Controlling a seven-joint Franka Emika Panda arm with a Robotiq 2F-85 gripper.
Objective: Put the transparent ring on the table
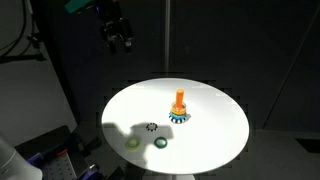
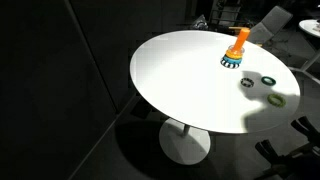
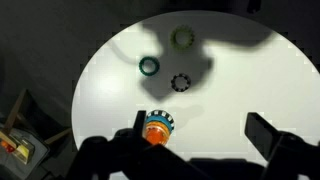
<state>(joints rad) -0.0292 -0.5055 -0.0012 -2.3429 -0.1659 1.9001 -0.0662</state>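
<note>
Dark walls and floor surround the table [image 1: 215, 125], its white top brightly lit. High above it hangs the gripper [image 1: 120, 38], jaws spread wide and empty. The orange peg [image 1: 179, 100] stands near the middle with a bluish ring [image 1: 179, 117] at its foot. The transparent ring, toothed and seemingly clear, lies flat on the table near the peg, beside two green rings [image 1: 160, 143]. The task looks done, so rise straight, clear of the peg. The wrist view best shows the empty gap between the jaws; only an exterior view shows the gripper's height.
</note>
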